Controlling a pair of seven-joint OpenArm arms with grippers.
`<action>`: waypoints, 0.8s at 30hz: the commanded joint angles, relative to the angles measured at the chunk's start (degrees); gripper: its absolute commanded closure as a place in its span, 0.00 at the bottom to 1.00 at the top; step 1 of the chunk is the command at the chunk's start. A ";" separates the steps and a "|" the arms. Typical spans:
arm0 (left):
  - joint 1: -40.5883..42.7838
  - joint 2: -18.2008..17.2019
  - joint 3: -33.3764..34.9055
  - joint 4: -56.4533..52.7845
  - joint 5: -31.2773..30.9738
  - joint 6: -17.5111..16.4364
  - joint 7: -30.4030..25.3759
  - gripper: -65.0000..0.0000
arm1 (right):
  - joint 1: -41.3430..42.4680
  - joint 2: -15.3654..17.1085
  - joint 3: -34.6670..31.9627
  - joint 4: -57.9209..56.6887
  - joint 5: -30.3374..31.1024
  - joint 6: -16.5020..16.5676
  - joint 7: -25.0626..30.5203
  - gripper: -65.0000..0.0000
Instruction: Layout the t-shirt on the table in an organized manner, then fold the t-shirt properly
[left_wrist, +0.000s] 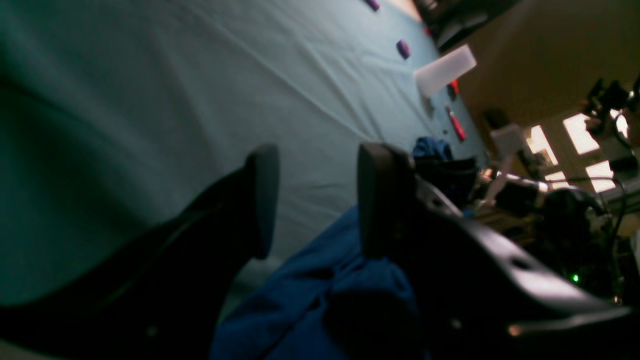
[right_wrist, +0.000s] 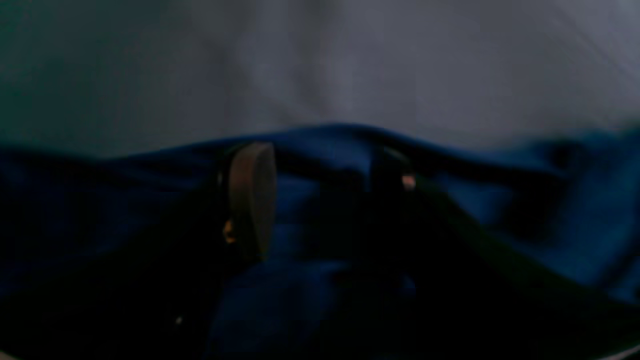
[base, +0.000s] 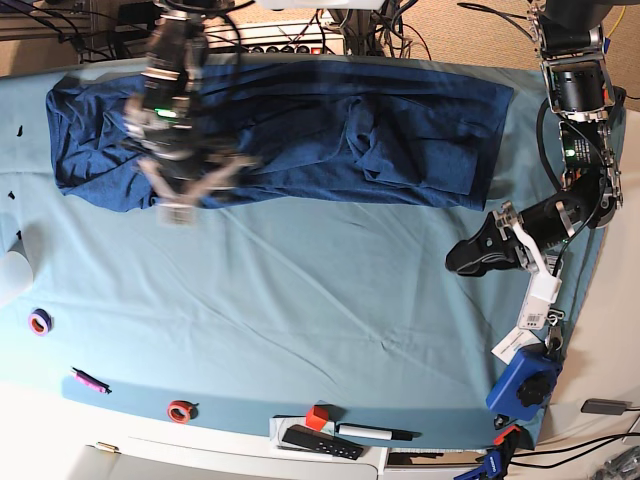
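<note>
The dark navy t-shirt (base: 300, 130) lies spread lengthwise along the far side of the table (base: 330, 290), rumpled near its middle and at its left end. In the base view my right gripper (base: 180, 198) is blurred at the shirt's near edge on the left. The right wrist view has it (right_wrist: 325, 190) open, fingers (right_wrist: 252, 200) apart well above the blue fabric (right_wrist: 550, 225). My left gripper (base: 465, 258) hovers well above bare teal cloth, just off the shirt's right end. It (left_wrist: 316, 165) is open and empty, with a shirt fold (left_wrist: 325, 290) below it.
Along the near edge lie a purple ring (base: 40, 322), a pink marker (base: 88, 379), a red ring (base: 180, 410), a red cube (base: 318, 417), a black remote (base: 320, 442) and a pen (base: 375, 432). A blue clamp (base: 525, 380) and white tags (base: 540, 300) sit at the right.
</note>
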 joint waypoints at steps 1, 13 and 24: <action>-0.98 -1.44 -0.52 0.94 -1.75 -0.56 -0.98 0.59 | 0.66 0.20 2.84 1.14 3.10 1.73 1.16 0.53; 9.66 -9.90 -9.03 1.05 -6.19 -0.56 8.87 0.47 | 0.61 0.20 27.96 1.14 49.90 19.18 -14.82 0.53; 17.94 -10.08 -9.01 1.16 -6.19 0.55 10.32 0.40 | 0.63 0.22 28.48 1.14 57.55 19.18 -19.32 0.53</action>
